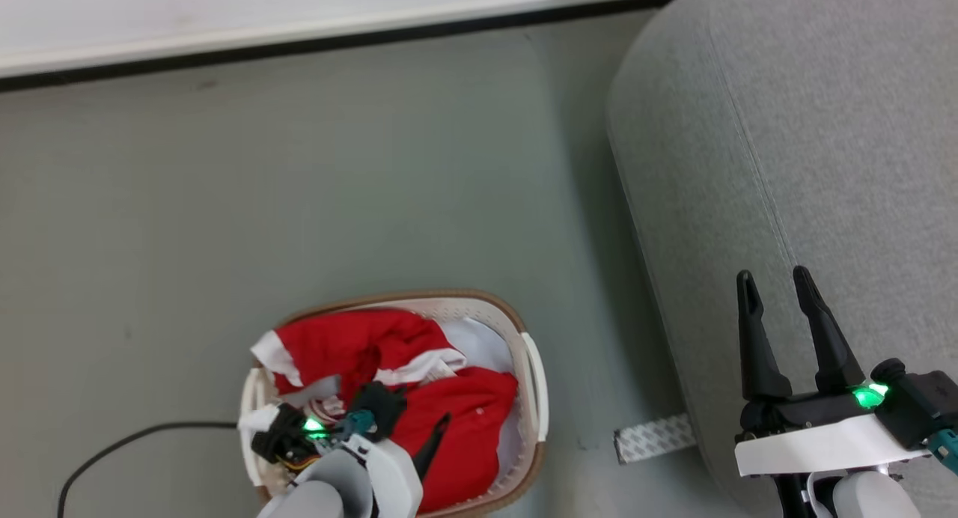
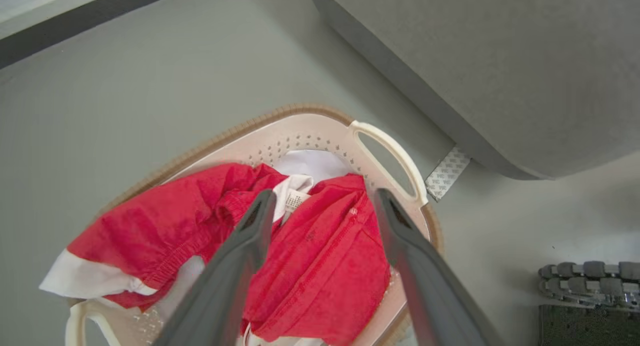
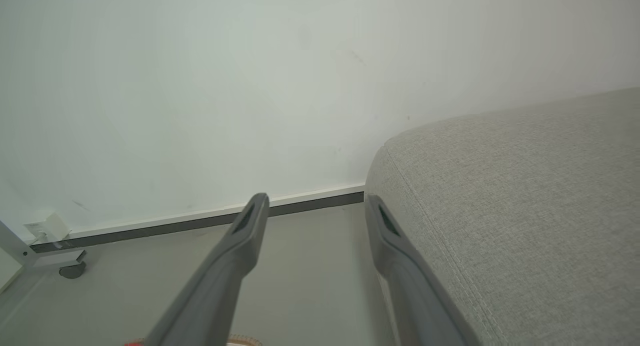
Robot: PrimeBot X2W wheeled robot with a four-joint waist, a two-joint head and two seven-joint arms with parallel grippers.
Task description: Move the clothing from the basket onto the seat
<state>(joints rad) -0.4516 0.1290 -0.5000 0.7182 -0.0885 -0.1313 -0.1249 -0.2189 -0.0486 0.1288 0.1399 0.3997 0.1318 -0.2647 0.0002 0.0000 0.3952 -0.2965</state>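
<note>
Red clothing (image 1: 449,413) with white trim lies crumpled in the cream basket (image 1: 516,320) on the floor at the lower left. In the left wrist view my left gripper (image 2: 324,193) hangs open well above the clothing (image 2: 320,266), its fingers not yet inside the basket (image 2: 300,131). The light grey seat (image 1: 823,129) fills the right side. My right gripper (image 1: 772,272) stands open and empty over the seat's left edge; in the right wrist view the gripper (image 3: 316,197) points past the seat (image 3: 525,196) toward the wall.
A black cable (image 1: 135,436) runs through the air from the left to my left gripper. A patterned tape strip (image 1: 655,437) lies between basket and seat. A white pad (image 2: 310,163) lines the basket. The wall and dark baseboard (image 1: 299,43) run along the far side.
</note>
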